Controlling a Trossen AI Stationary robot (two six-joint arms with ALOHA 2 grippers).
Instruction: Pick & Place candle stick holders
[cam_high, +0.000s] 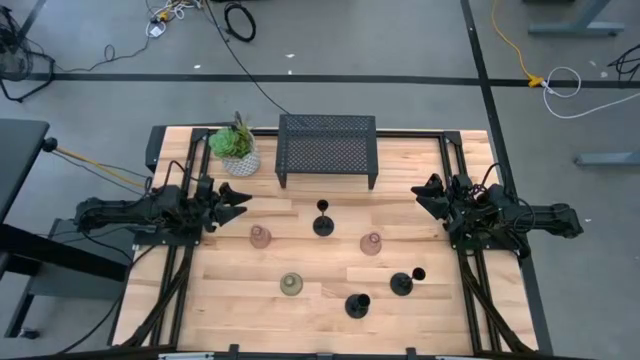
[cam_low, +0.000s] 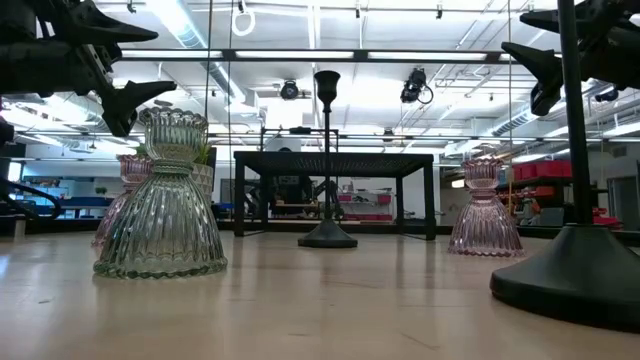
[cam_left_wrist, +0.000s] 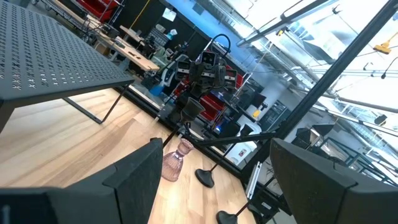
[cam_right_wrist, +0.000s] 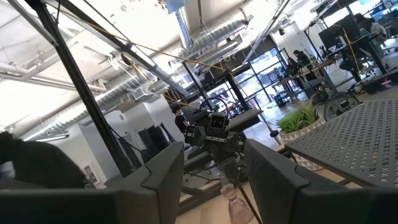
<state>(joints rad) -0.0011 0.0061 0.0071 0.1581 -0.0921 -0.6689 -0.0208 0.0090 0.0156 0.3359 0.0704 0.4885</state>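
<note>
Wooden table (cam_high: 200, 300) holds six candle stick holders (cam_high: 323, 219) scattered in front of the mesh rack (cam_high: 328, 148); left gripper (cam_high: 238, 200) and right gripper (cam_high: 424, 193) hover apart, fingers spread, holding nothing.

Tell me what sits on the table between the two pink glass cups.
In the high view, one black stem holder stands between the left pink cup and the right pink cup, slightly toward the rack.
</note>
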